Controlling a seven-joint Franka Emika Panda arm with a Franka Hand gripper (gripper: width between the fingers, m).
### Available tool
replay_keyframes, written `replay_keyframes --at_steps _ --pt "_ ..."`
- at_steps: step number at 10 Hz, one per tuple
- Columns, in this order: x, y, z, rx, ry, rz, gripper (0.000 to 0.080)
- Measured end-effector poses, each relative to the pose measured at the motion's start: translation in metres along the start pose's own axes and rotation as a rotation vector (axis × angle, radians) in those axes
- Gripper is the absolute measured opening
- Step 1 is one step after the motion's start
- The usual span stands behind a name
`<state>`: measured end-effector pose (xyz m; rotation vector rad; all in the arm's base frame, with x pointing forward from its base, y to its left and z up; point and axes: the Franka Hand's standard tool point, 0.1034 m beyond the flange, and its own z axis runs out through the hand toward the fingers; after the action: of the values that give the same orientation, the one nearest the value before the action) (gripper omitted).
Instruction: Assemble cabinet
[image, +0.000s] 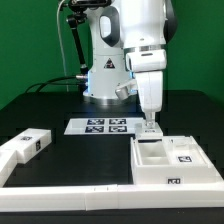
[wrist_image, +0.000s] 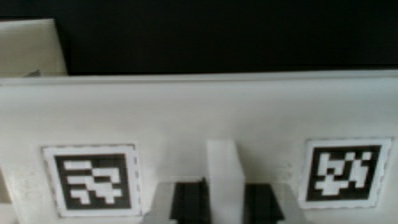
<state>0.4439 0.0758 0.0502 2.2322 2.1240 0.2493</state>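
The white cabinet shell (image: 190, 172) lies open side up at the exterior view's right, with marker tags on its near side. My gripper (image: 150, 127) holds a separate white piece at the shell's far end. In the wrist view the held piece fills much of the picture, with one tag (wrist_image: 89, 180) on each side. My gripper (wrist_image: 224, 205) has its two dark fingers (wrist_image: 187, 203) pressed against either side of a thin white wall (wrist_image: 222, 165), so it is shut on that wall. A small white tagged block (image: 28, 143) lies at the exterior view's left, apart from the shell.
The marker board (image: 105, 125) lies in front of the robot's base (image: 105, 85). A long low white rail (image: 60, 195) runs along the table's front edge. A pale flat thing (wrist_image: 27, 50) shows past the held piece in the wrist view.
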Motion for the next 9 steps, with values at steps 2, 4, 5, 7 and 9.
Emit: replay_keyframes --at_steps 2,4,5,7,9 --pt "-0.007 0.001 0.001 0.032 -0.021 -0.004 0.0071" --pt "-0.012 -0.002 0.003 0.067 -0.041 -0.003 0.0071" --pt "-0.013 0.002 0.002 0.064 -0.042 -0.002 0.0071" --pt "-0.013 0.004 0.000 0.064 -0.047 -0.003 0.0071" --pt "-0.010 0.009 -0.004 0.072 -0.057 -0.003 0.0071"
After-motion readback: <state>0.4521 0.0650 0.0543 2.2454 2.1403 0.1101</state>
